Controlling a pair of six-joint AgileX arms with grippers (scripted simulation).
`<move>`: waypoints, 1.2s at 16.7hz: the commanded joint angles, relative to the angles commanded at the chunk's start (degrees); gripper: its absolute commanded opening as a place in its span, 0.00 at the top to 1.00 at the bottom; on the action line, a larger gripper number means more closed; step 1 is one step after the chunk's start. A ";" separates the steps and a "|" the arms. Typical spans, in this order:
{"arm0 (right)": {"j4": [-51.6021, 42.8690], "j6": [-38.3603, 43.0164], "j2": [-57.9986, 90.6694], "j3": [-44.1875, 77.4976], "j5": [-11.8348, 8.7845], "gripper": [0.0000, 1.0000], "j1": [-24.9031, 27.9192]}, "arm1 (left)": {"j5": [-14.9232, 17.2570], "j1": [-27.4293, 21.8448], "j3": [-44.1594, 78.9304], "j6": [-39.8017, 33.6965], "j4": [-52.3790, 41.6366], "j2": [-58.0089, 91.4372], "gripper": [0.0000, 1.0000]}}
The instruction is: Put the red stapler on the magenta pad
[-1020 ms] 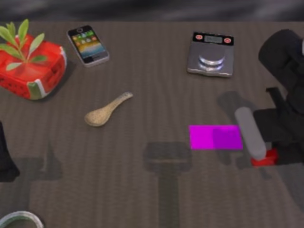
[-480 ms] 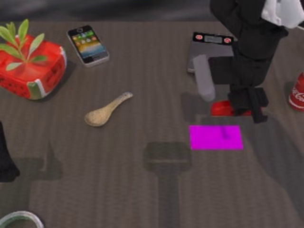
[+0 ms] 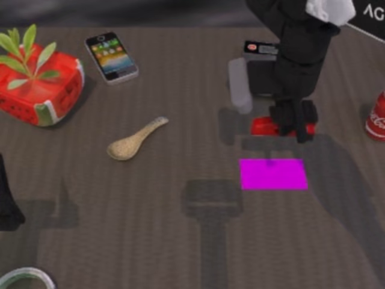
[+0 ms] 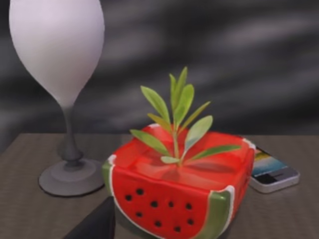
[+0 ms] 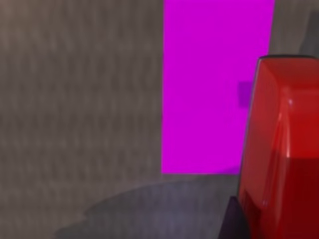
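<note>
While the right gripper [image 3: 293,125] jaws clamp the red stapler [image 3: 264,126] crosswise, it hangs just beyond the magenta pad's far edge.

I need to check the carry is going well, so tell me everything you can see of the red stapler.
The red stapler is a slim, glossy red bar with rounded ends, looking like smooth plastic. The right gripper is shut on it near one end, holding it level and crosswise above the table, just beyond the magenta pad's far edge. The right wrist view shows its shiny red body close up with the pad below.
</note>
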 joint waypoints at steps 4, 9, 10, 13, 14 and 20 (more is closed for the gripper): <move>2.41 -0.05 0.17 -2.17 0.02 1.00 -0.21 | 0.00 0.00 0.00 0.00 0.00 0.00 0.00; 15.31 0.11 2.63 -11.88 0.03 1.00 -0.12 | 0.00 0.00 0.00 0.00 0.00 0.00 0.00; 17.55 0.11 3.12 -13.79 0.03 1.00 -0.07 | 0.00 0.00 0.00 0.00 0.00 0.00 0.00; 20.60 0.07 3.99 -16.61 0.04 1.00 0.02 | 0.00 0.00 0.00 0.00 0.00 0.00 0.00; 20.60 0.07 3.99 -16.61 0.04 1.00 0.02 | 0.00 0.00 0.00 0.00 0.00 0.00 0.00; 20.60 0.07 3.99 -16.61 0.04 0.70 0.02 | 0.00 0.00 0.00 0.00 0.00 0.00 0.00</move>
